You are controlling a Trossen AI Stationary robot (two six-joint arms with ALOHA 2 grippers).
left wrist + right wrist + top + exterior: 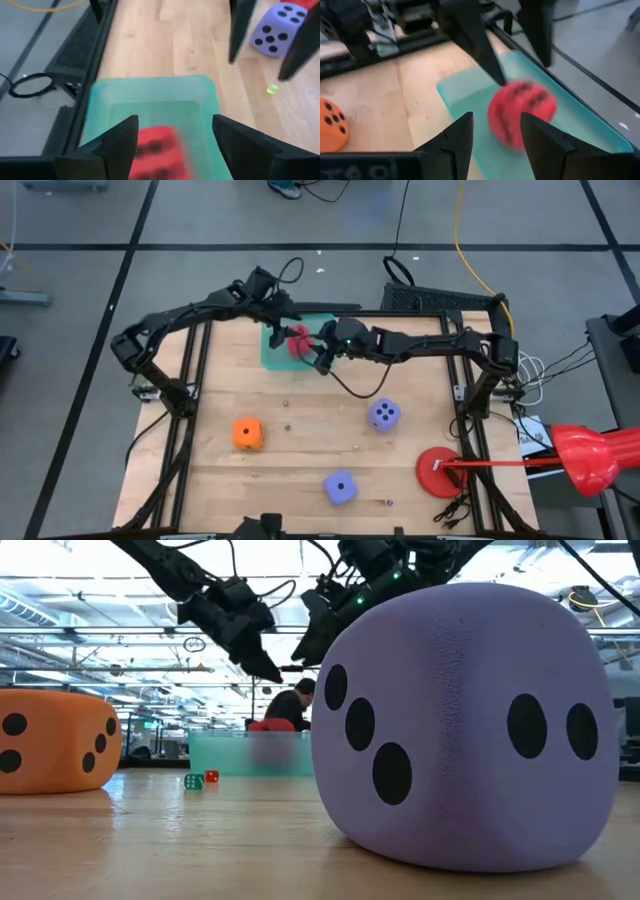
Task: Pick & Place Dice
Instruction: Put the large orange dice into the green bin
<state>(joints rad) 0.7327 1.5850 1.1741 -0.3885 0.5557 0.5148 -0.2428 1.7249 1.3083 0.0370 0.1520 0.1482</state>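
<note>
- Teal tray (pixel 272 348) lies at the far edge of the surface (pixel 300 450), left of its middle; both arms reach over it from opposite sides.
- Red die (pixel 298 340) sits in or just above the tray, blurred in both wrist views, so which face is up cannot be told; it is a cube with no long axis.
- Left end effector (pixel 277 330) hangs over the tray with its fingers spread wide and nothing between them; the die shows below the gap.
- Right end effector (pixel 322 358) is beside the die, fingers parted and not clamped on it.
- Orange die (pixel 247 433) rests near the left edge, one purple die (pixel 383 415) right of centre, another purple die (pixel 340 487) by the near edge.
- The low view shows two tiny dice, one green and one red (pixel 199 780), before the tray, and a person (pixel 293 705) behind it.
- A red round thing (pixel 440 472) lies at the near right corner.
</note>
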